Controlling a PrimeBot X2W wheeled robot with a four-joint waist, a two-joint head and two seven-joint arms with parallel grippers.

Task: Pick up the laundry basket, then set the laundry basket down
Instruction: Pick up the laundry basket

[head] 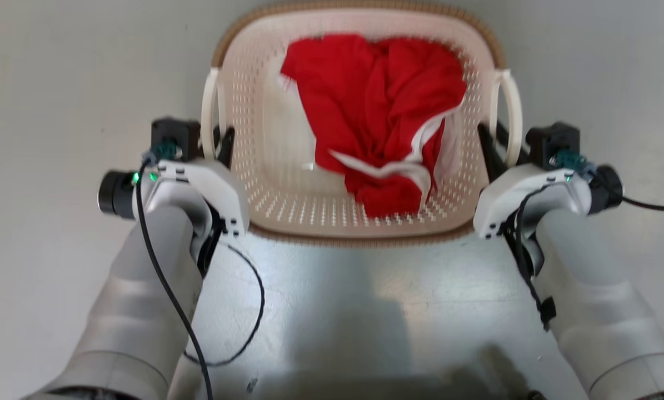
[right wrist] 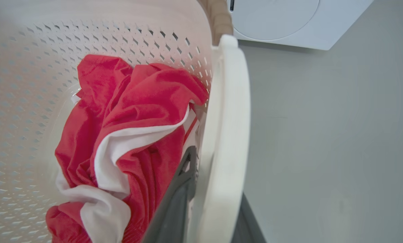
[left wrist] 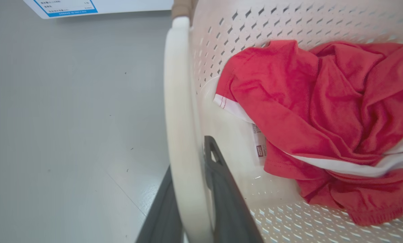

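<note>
Here is the laundry basket [head: 287, 183], cream and perforated with a brown woven-look rim, square in front of the robot and caught between its two arms; a crumpled red garment [head: 376, 122] with white trim lies inside it, heaped toward the basket's right wall and spilling down to its bottom. The left gripper [head: 220, 141] is at the basket's left side, narrowed onto the white left handle [head: 209, 105]; the left wrist view has one dark finger [left wrist: 221, 179] inside the loop against the basket wall and the other outside, with the handle [left wrist: 179, 118] pinched between them. Over on the basket's right, the same story; the right gripper [head: 495, 147] is closed down on the right handle [head: 512, 105], and the right wrist view puts the inner finger [right wrist: 179, 192] just beside the red garment [right wrist: 137, 114] while the handle [right wrist: 225, 135] runs between the pair. The basket sits level, rim up; whether it rests on the grey floor [head: 59, 83] or hangs just clear of it, I cannot tell. Beyond the basket's far rim on the right-handle side stands a white washing machine [right wrist: 289, 20]; beyond the far rim on the left-handle side, a blue-edged label [left wrist: 66, 6].
</note>
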